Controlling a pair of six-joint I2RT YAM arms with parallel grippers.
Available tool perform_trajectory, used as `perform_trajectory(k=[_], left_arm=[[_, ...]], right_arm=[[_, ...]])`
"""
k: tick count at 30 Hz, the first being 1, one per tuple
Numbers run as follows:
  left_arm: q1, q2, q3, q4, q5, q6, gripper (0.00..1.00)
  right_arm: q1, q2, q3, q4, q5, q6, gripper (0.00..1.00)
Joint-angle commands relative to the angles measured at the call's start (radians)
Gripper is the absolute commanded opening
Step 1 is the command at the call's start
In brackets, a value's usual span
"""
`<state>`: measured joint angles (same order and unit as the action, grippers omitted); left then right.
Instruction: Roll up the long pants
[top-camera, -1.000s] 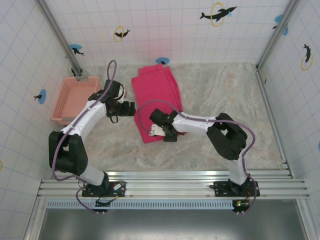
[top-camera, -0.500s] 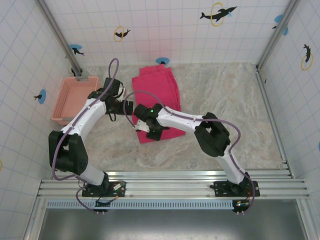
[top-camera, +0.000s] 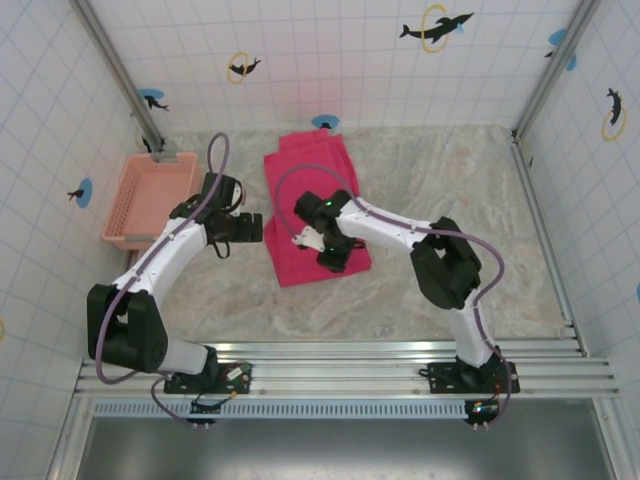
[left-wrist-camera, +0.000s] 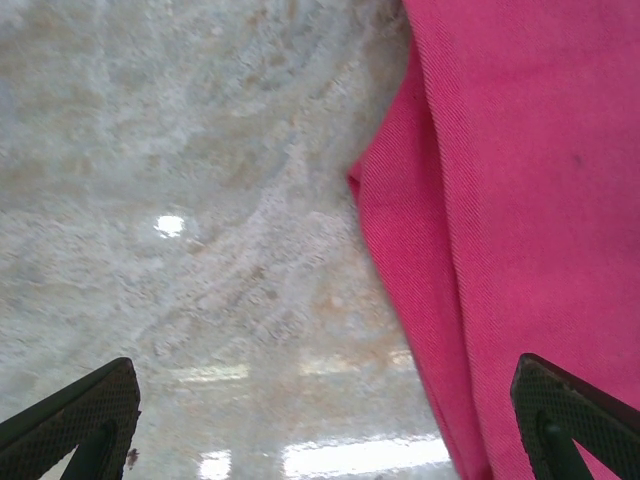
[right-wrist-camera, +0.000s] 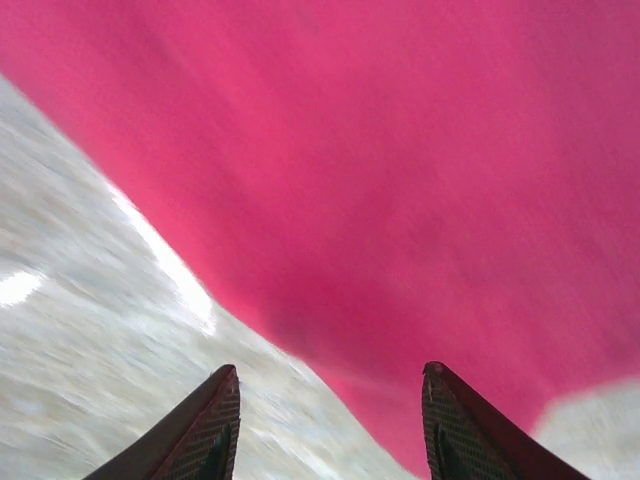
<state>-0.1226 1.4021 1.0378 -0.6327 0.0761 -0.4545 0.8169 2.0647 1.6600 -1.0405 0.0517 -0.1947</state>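
Observation:
The long pants (top-camera: 312, 180) lie folded flat as a bright magenta strip running from the back wall towards the middle of the table. My left gripper (top-camera: 256, 228) sits just left of their left edge, open. In the left wrist view its fingertips (left-wrist-camera: 75, 420) spread wide over bare table, with the pants' edge (left-wrist-camera: 500, 200) on the right. My right gripper (top-camera: 331, 257) hovers over the near end of the pants, open and holding nothing. The right wrist view shows its gripper (right-wrist-camera: 330, 405) above the pants (right-wrist-camera: 400, 150), where the cloth border meets the table.
A pale salmon-pink lattice basket (top-camera: 150, 195) stands at the left, close behind the left arm. The marbled table (top-camera: 450, 200) stretches right of the pants to the tiled walls. A metal rail (top-camera: 340, 365) runs along the near edge.
My right gripper rose and turned above the cloth. The left gripper edged slightly away from the pants' left edge.

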Motion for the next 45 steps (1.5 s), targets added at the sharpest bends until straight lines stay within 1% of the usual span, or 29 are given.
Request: perform_trajectory(k=[1, 2, 4, 7, 8, 12, 18, 20, 25, 30, 32, 33, 34, 35, 39, 42, 45], left_arm=[[0.002, -0.005, 0.004, 0.003, 0.044, -0.059, 0.97], [0.000, 0.014, 0.017, -0.047, 0.010, -0.073, 0.98], [-0.001, 0.055, 0.027, -0.084, 0.025, -0.066, 0.98], [-0.002, 0.130, 0.046, -0.155, 0.002, -0.121, 0.98], [-0.003, 0.154, 0.046, -0.158, -0.008, -0.135, 0.98], [-0.004, 0.226, 0.051, -0.099, 0.053, -0.179, 0.97], [-0.018, 0.342, 0.170, -0.099, 0.090, -0.187, 0.98], [-0.024, 0.391, 0.216, -0.108, 0.088, -0.192, 0.97], [-0.043, 0.530, 0.335, -0.146, 0.091, -0.202, 0.98], [-0.065, 0.689, 0.507, -0.234, 0.070, -0.189, 0.98], [-0.078, 0.735, 0.567, -0.253, 0.074, -0.181, 0.97], [-0.084, 0.753, 0.590, -0.260, 0.077, -0.181, 0.97], [-0.090, 0.770, 0.615, -0.263, 0.083, -0.181, 0.97], [-0.097, 0.785, 0.637, -0.265, 0.088, -0.182, 0.98], [-0.121, 0.830, 0.698, -0.270, 0.111, -0.191, 0.97], [-0.134, 0.853, 0.728, -0.281, 0.123, -0.186, 0.98], [-0.132, 0.856, 0.747, -0.321, 0.089, -0.148, 0.97]], right_arm=[[-0.100, -0.076, -0.075, 0.086, 0.034, -0.018, 0.51], [-0.140, -0.093, -0.098, 0.108, 0.017, 0.007, 0.50], [-0.194, -0.120, -0.131, 0.146, -0.025, 0.034, 0.50], [-0.240, -0.098, -0.123, 0.143, -0.050, 0.042, 0.50], [-0.248, -0.077, -0.111, 0.131, -0.060, 0.040, 0.50], [-0.270, 0.001, -0.066, 0.105, -0.132, 0.041, 0.49], [-0.287, 0.008, -0.077, 0.126, -0.245, 0.082, 0.48], [-0.286, 0.025, -0.073, 0.126, -0.294, 0.095, 0.47], [-0.280, 0.044, -0.082, 0.120, -0.319, 0.124, 0.45], [-0.261, 0.015, -0.144, 0.121, -0.333, 0.144, 0.44], [-0.256, 0.000, -0.178, 0.130, -0.358, 0.154, 0.42], [-0.251, -0.009, -0.195, 0.140, -0.360, 0.162, 0.42], [-0.245, -0.014, -0.210, 0.146, -0.397, 0.167, 0.42], [-0.238, -0.020, -0.223, 0.150, -0.408, 0.173, 0.42], [-0.205, -0.039, -0.268, 0.176, -0.425, 0.209, 0.41], [-0.187, -0.054, -0.285, 0.186, -0.399, 0.236, 0.41], [-0.190, -0.093, -0.289, 0.176, -0.377, 0.240, 0.42]])
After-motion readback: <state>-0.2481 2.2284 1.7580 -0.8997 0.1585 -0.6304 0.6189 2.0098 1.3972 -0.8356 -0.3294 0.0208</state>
